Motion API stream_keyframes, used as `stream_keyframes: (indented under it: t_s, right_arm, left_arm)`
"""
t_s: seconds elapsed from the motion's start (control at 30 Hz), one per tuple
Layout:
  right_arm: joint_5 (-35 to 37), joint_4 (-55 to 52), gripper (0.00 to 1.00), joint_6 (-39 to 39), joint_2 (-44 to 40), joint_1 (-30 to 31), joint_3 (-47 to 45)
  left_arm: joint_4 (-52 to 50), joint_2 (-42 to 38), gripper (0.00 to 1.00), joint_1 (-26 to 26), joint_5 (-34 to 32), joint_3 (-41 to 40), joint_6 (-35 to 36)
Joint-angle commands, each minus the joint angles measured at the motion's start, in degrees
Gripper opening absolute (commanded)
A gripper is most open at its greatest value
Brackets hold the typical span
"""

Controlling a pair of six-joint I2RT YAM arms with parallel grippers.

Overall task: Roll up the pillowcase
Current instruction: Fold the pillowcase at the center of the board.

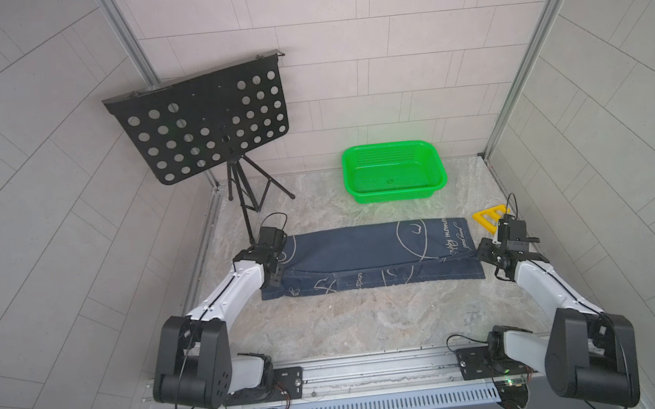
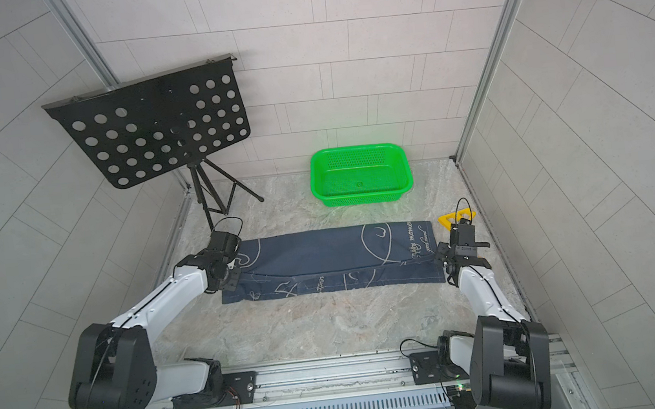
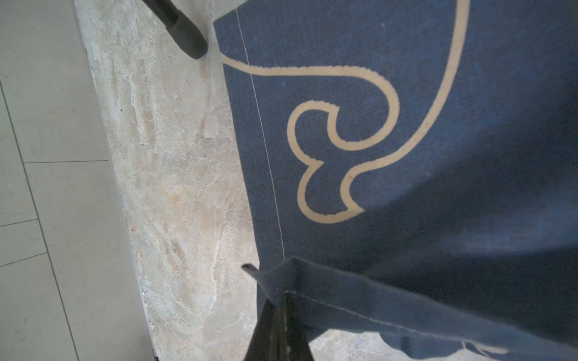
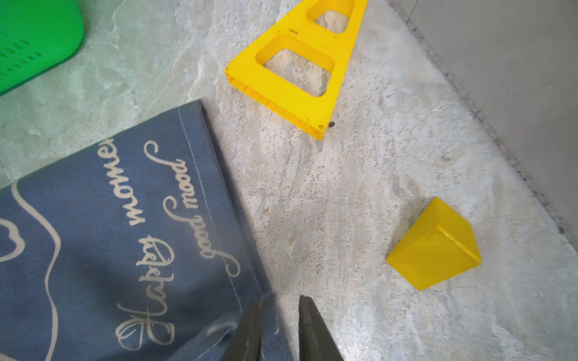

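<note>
The pillowcase (image 1: pixel 363 251) lies on the table (image 1: pixel 349 322) on the near side of the green basket (image 1: pixel 389 145), apart from it, as a long dark blue band folded over on itself, with a flatter strip showing along the edge farthest from the basket. The left gripper (image 1: pixel 277 278) sits at the end of the band that reaches well past the basket toward the music stand (image 1: pixel 203 123); in the left wrist view its jaws are pressed together on a raised corner of the folded hem, so the cloth (image 3: pixel 406 125) is pinched right at the gripper (image 3: pixel 278 300). The right gripper (image 4: pixel 280 300) is at the other end, its jaws a narrow gap apart; the stitched edge of the cloth (image 4: pixel 109 234) runs by one finger (image 4: pixel 250 328), seemingly not clamped, though that edge is blurred. A yellow triangle frame (image 4: pixel 275 93) and a yellow block (image 4: pixel 434 247) lie beside this end, farther out from the basket
</note>
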Motion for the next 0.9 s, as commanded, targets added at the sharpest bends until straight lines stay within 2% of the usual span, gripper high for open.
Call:
stream_keyframes:
  t_s: [0.0, 0.07, 0.13, 0.17, 0.43, 0.6, 0.73, 0.87]
  right_arm:
    - [4.61, -3.77, 0.25, -0.85, -2.29, 0.84, 1.99]
    - [6.28, -5.65, 0.25, -0.94, -3.15, 1.22, 3.02]
    - [6.94, -6.92, 0.27, -0.95, -3.92, 1.62, 3.72]
    - [6.97, -7.29, 0.29, -1.13, -4.37, 1.89, 4.05]
    - [0.67, -12.14, 0.38, -0.77, -4.22, 6.12, 8.10]
    - [-0.16, -18.03, 0.46, 5.76, -4.98, 13.03, 7.50]
    - [1.40, -20.54, 0.53, 13.39, -7.64, 15.79, 5.18]
    - [3.21, -21.63, 0.60, 20.63, -10.50, 15.84, 1.19]
  left_arm:
    - [0.27, -1.21, 0.13, -0.52, -2.47, -0.27, 2.04]
    - [-0.38, -1.27, 0.17, -0.80, -2.90, -0.02, 2.08]
    - [-0.82, -2.01, 0.30, -1.03, -3.63, 0.09, 2.17]
    - [-1.24, -2.50, 0.33, -1.12, -3.76, 0.26, 2.26]
    - [-4.80, -7.26, 0.39, -1.14, -6.93, 1.51, 1.53]
    - [-9.65, -9.54, 0.45, -1.20, -8.32, 4.31, 0.89]
    - [-12.80, -11.05, 0.56, -1.14, -9.09, 6.37, 0.36]
    - [-16.83, -10.85, 0.71, -1.15, -11.46, 12.30, -2.82]
